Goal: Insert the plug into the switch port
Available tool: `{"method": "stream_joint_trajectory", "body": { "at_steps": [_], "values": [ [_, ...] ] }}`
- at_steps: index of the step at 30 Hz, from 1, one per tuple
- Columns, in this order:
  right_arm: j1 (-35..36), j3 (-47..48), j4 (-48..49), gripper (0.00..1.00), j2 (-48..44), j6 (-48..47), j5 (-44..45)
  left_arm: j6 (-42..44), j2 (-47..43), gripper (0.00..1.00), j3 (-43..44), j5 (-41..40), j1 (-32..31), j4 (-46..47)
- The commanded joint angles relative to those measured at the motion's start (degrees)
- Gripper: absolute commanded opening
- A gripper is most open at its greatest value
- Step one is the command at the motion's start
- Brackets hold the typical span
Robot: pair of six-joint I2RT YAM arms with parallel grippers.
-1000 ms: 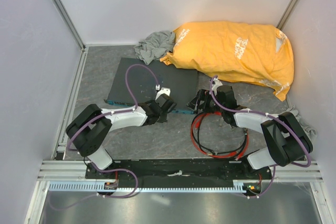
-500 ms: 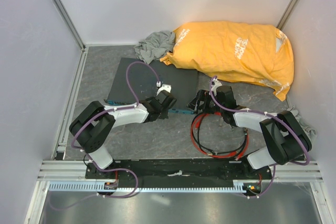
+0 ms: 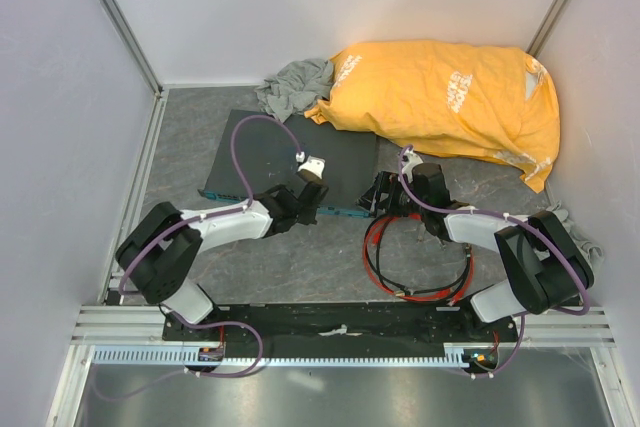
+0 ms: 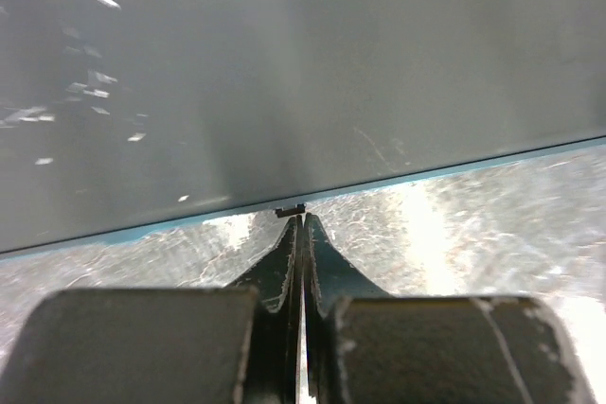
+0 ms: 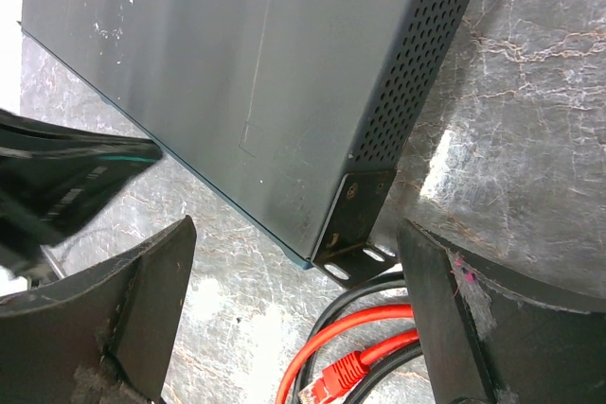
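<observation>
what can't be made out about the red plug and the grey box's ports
- Ports on the flat dark grey box: too small in the top view; the left wrist view shows only a thin blue-green edge.
- Small red plug: at the right wrist view's bottom edge, tip unclear; a small red spot near the right gripper from above.

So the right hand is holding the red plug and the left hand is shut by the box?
No. The right wrist view shows the right hand open, the red plug lying loose on the table. The left hand is shut by the box.
</observation>
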Motion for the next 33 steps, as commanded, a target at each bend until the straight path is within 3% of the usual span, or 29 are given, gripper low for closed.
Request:
{"method": "stream_joint_trajectory", "body": {
  "at_steps": [1,10,18,33],
  "values": [
    [0.0,1.3,0.6,0.95,0.2,-1.9,0.3,-3.0,-3.9,0.02,-1.0,-1.1,0.4,-1.8],
    [0.1,2.6,0.9,0.94,0.3,-4.7,0.8,-1.6,1.6,0.02,1.4,-0.6,0.4,-1.8],
    [0.6,2.6,6.9,0.93,1.8,-6.5,-0.1,-1.2,4.4,0.02,1.5,-3.1,0.5,1.7],
    [3.0,-2.4,11.2,0.88,5.1,-0.7,-15.6,0.1,8.2,0.02,5.6,-6.5,0.8,11.7]
  ]
}}
